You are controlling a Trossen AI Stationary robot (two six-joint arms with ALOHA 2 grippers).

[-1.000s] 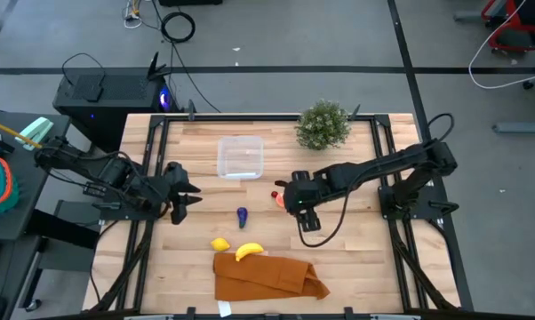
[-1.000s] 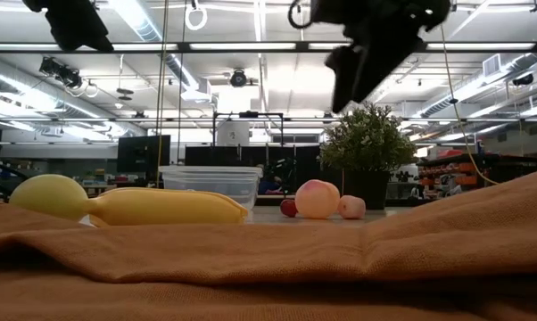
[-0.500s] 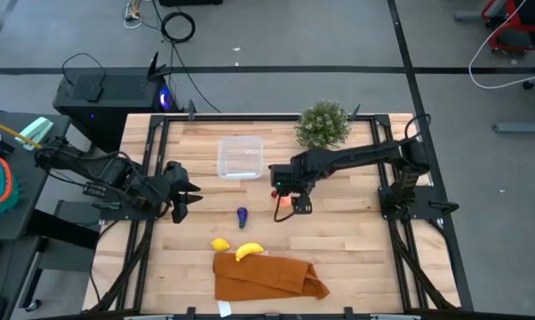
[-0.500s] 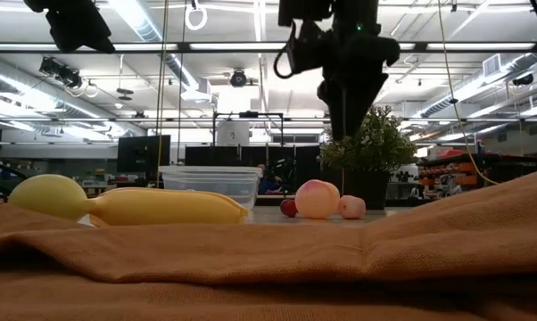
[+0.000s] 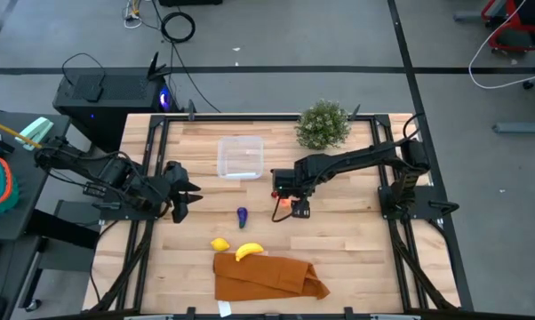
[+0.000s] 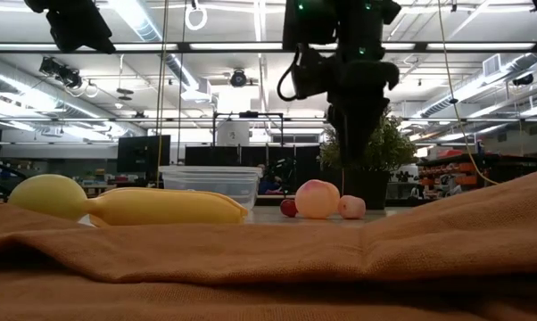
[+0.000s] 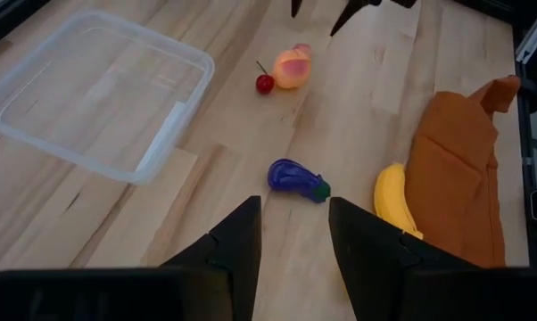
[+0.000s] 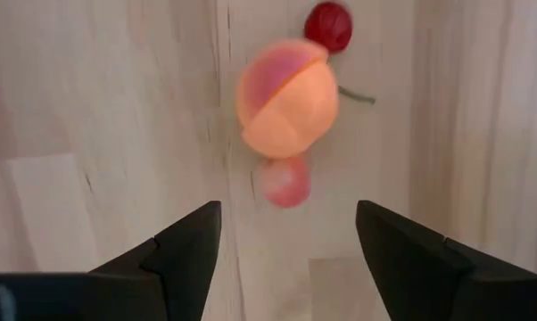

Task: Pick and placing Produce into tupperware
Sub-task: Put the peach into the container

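Note:
A red-peach round fruit [image 8: 286, 98] rests on the wood with a tiny red cherry [image 8: 329, 25] and a small pink piece [image 8: 285, 181] beside it. My right gripper [image 8: 288, 214] hangs open straight above them, pointing down, touching nothing; in the low view it [image 6: 353, 125] stands clear above the fruit [image 6: 318, 198]. The clear tupperware [image 5: 241, 156] sits toward the far edge, empty. A purple eggplant [image 7: 297, 180], lemon [image 5: 219, 244] and banana [image 5: 249, 252] lie nearer. My left gripper [image 7: 293, 209] waits open at the table's left side.
A green bushy plant [image 5: 323, 124] stands at the far edge, right of the tupperware. An orange-brown folded cloth [image 5: 267, 276] lies along the near edge, with the banana resting against its far edge. Bare wood lies between the eggplant and the tupperware.
My right gripper has moved toward the table's left and a little toward the far edge, from beside the peach fruit to straight above it. It has turned from a slant to pointing straight down and has come lower. The produce has stayed in place.

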